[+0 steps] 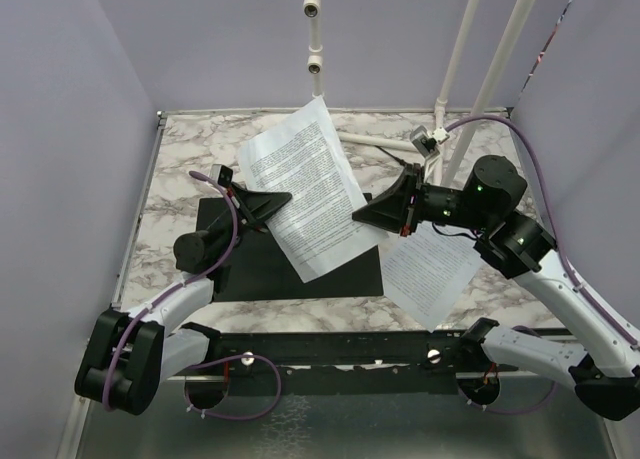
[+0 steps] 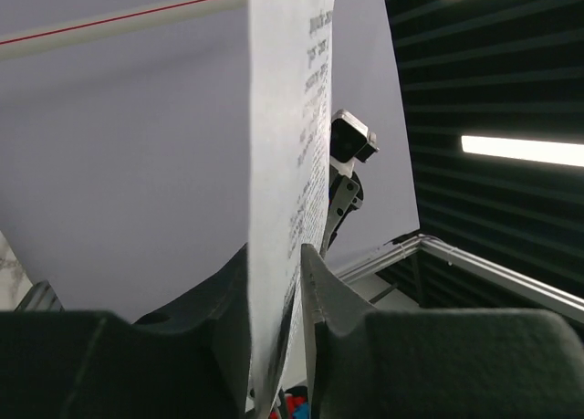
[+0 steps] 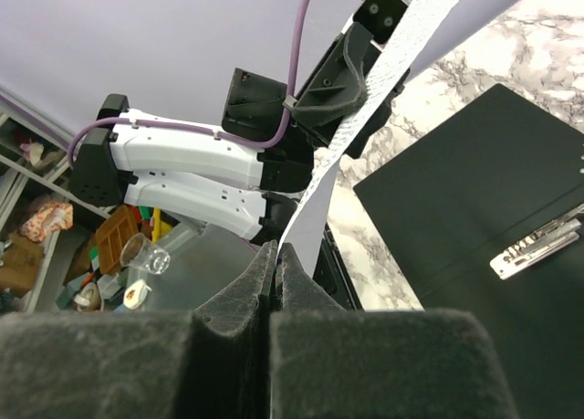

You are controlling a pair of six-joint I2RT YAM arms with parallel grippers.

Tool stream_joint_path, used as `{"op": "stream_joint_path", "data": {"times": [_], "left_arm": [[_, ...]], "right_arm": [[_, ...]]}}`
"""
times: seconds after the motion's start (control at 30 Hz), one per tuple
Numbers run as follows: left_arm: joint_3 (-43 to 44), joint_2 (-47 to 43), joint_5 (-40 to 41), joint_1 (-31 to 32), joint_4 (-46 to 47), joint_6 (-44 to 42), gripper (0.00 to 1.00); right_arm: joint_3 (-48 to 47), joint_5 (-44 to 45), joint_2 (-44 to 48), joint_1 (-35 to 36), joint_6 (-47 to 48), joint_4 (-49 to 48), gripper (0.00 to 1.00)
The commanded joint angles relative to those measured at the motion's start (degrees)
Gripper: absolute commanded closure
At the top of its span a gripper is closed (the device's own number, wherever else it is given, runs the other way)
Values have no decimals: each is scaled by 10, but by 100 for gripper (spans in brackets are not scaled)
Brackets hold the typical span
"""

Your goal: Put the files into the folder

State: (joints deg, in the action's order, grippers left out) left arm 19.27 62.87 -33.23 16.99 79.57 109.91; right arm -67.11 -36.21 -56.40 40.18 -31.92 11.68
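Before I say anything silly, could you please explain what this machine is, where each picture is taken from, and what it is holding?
These are two robot arms bolted at the near edge of a marble-patterned table. One picture looks down from above and behind them; the other two come from a camera on each wrist. An open black folder lies flat, its metal clip showing. A printed sheet is lifted above it: the right gripper is pinching one edge, and the left gripper has its fingers either side of the other. A second sheet lies on the table.
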Motion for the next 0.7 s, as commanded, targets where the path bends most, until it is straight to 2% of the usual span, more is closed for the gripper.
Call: {"op": "stream_joint_path", "data": {"times": [0.0, 0.07, 0.13, 0.17, 0.23, 0.27, 0.37, 0.4, 0.53, 0.67], "left_arm": [[15, -7, -25, 1, 10, -17, 75], [17, -8, -27, 3, 9, -21, 81], [19, -9, -28, 2, 4, -26, 91], [20, -8, -31, 2, 1, -30, 100], [22, -8, -34, 4, -3, -36, 100], [31, -10, -49, 4, -6, -50, 100], [40, -11, -64, 6, -9, -61, 100], [41, -12, -69, 7, -9, -66, 100], [43, -15, -93, 7, -10, -79, 100], [49, -15, -121, 8, -10, -90, 100]], "right_arm": [[7, 28, 19, 3, 15, 25, 100], [8, 32, 23, 3, 17, 31, 99], [11, 36, 27, 3, 18, 33, 100], [13, 39, 29, 3, 19, 35, 100], [14, 45, 30, 3, 23, 45, 99], [16, 54, 33, 3, 35, 60, 82], [17, 58, 34, 3, 39, 61, 55], [18, 59, 32, 3, 38, 59, 50], [25, 39, 21, 3, 34, 42, 40], [35, 33, 10, 3, 26, 21, 37]]}}
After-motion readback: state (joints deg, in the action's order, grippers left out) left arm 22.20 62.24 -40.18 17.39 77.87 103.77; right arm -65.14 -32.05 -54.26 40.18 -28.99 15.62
